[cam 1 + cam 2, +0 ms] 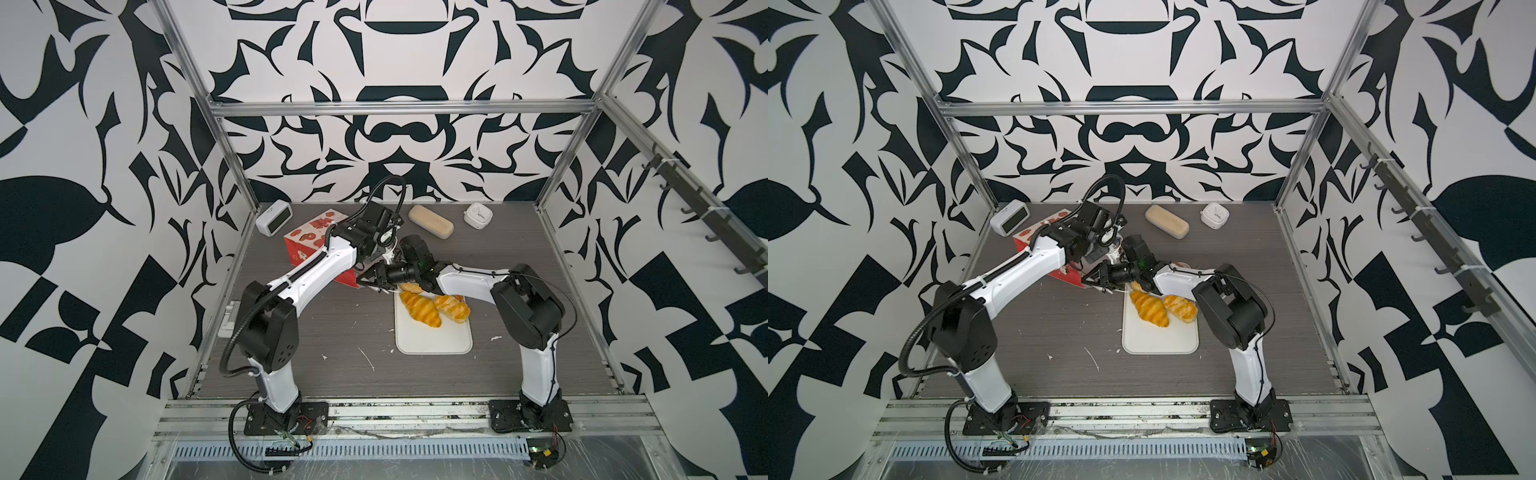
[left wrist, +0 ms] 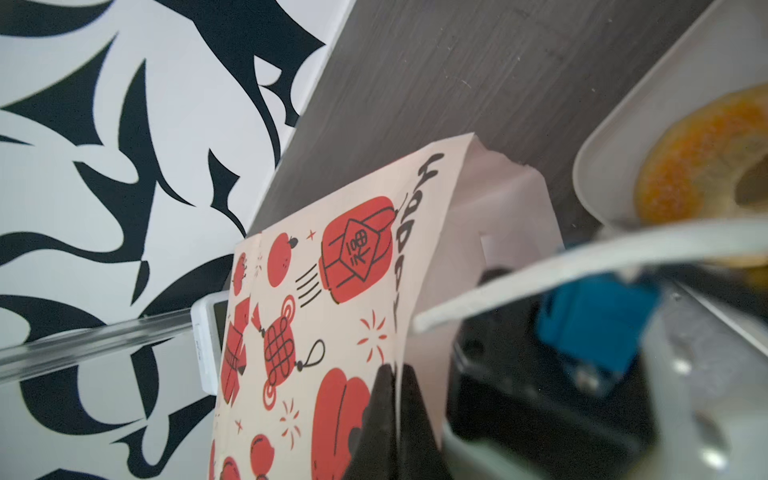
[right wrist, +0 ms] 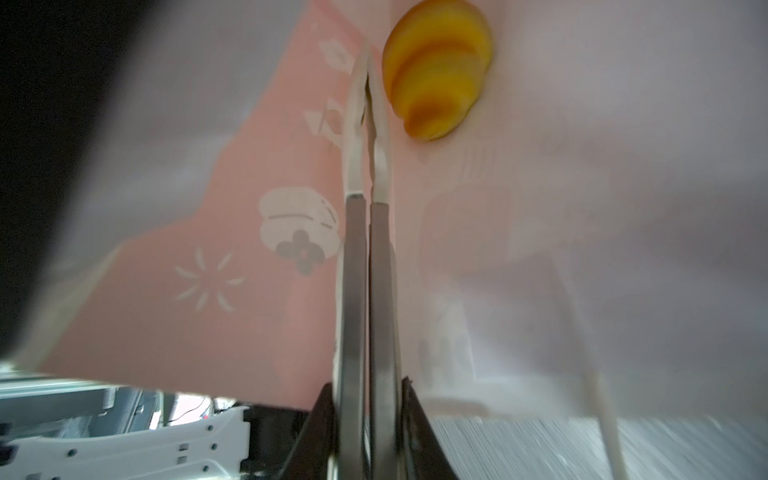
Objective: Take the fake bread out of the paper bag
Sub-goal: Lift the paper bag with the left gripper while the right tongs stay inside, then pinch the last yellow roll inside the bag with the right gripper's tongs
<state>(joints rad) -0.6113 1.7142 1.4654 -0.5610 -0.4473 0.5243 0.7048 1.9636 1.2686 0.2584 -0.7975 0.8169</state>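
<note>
Paper bag [image 2: 332, 291]: left tool [image 2: 395, 399] pinches edge, closed right tool [image 3: 369, 95] reaches inside.

black-and-white patterned walls [image 1: 395, 137], grey table [image 1: 332, 332], aluminium frame [image 1: 399, 109]

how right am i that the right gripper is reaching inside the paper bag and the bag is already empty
Partly. The paper bag is not empty: the right wrist view shows a striped golden pastry lying inside it, close beside the shut tips of the tongs in the right gripper. The gripper is indeed reaching inside the bag with the tongs.
</note>
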